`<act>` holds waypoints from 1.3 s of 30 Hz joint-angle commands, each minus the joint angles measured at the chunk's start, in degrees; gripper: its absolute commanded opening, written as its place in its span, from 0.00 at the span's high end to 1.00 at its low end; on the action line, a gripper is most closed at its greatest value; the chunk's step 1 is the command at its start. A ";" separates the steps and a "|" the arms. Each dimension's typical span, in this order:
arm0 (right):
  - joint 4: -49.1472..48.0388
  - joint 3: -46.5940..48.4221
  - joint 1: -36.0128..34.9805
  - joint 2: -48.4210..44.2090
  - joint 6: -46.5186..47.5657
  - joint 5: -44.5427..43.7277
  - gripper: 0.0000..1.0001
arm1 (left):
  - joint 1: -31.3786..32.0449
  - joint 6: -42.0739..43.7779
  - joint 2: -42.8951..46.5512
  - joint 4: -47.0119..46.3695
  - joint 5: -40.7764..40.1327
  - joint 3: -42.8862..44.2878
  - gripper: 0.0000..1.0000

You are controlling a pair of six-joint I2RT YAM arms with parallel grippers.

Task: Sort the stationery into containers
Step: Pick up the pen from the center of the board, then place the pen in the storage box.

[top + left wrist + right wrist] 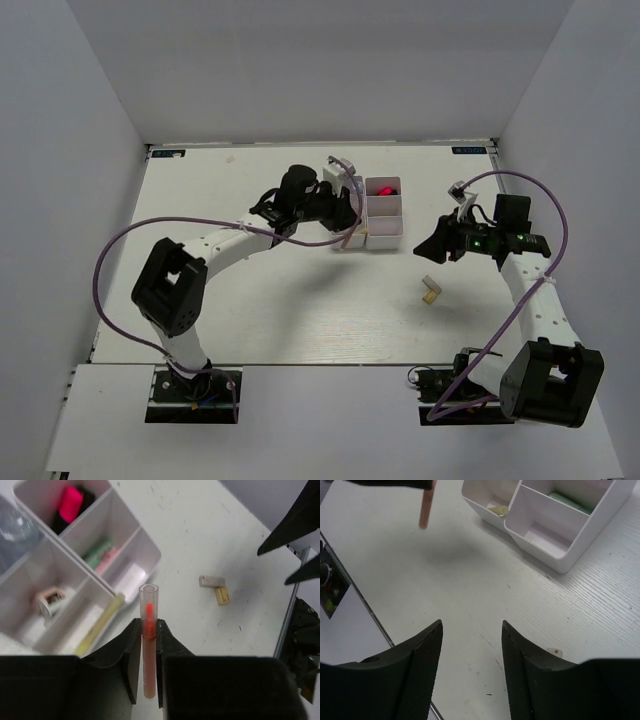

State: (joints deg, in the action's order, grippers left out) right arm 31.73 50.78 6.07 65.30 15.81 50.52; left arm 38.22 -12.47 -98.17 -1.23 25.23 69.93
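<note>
My left gripper (148, 624) is shut on a translucent pink tube (148, 610), held upright just off the near corner of the white organiser (150, 555). Its compartments hold a pink-capped black marker (72, 502), green and pink tubes (102, 555), a yellowish stick (100, 622) and a small roll (50, 602). A beige block (211, 581) with a tan piece (222, 596) lies on the table to the right. My right gripper (471, 624) is open and empty above bare table. The right wrist view shows the tube (426, 507) and organiser (540, 550).
In the top view the organiser (385, 238) sits at the table's middle back, my left gripper (347, 222) at its left side, my right gripper (428, 250) to its right. The beige block (431, 291) lies in front of the right gripper. White walls enclose the table.
</note>
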 commanded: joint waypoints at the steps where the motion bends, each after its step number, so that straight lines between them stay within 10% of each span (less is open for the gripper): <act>1: 1.58 0.02 0.53 0.18 3.17 4.92 0.45 | -1.83 7.96 -3.32 -7.28 7.45 5.37 0.99; 8: 4.84 -0.51 1.23 0.27 11.69 11.53 0.43 | -3.76 13.27 -8.43 -25.66 8.79 2.74 0.99; 12: 4.84 -0.86 1.67 0.18 13.89 13.19 0.80 | -4.55 13.09 -10.99 -29.69 8.52 3.19 0.99; 20: 10.11 1.33 2.72 2.73 18.20 16.45 0.93 | -5.26 11.15 -12.49 -34.62 8.43 -0.40 0.90; 28: 11.87 1.95 3.34 2.20 20.13 15.66 0.43 | -5.08 9.48 -10.73 -34.19 5.53 -3.83 0.46; 31: 12.05 2.30 3.16 2.03 20.75 11.89 0.41 | -4.91 9.22 -8.10 -32.60 5.88 -4.19 0.41; 33: 10.04 2.30 2.90 2.11 20.14 4.89 0.54 | -4.73 8.17 -5.65 -31.02 6.05 -3.84 0.51; 35: 8.71 1.69 2.55 2.46 18.91 -1.78 0.88 | -4.21 4.32 -3.71 -30.15 6.93 -3.23 0.77; 37: 7.12 0.99 2.46 3.08 20.83 -10.29 0.92 | -3.59 1.50 0.84 -23.14 6.67 -1.57 1.00; 39: 7.21 0.89 1.06 6.67 23.99 -15.16 0.85 | -1.14 3.32 5.24 -10.87 2.84 -1.03 0.99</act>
State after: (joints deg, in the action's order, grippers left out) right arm 40.82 50.98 8.32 68.88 36.10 47.88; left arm 34.15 -7.53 -102.96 -24.58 30.15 66.19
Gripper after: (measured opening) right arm 0.127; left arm 0.032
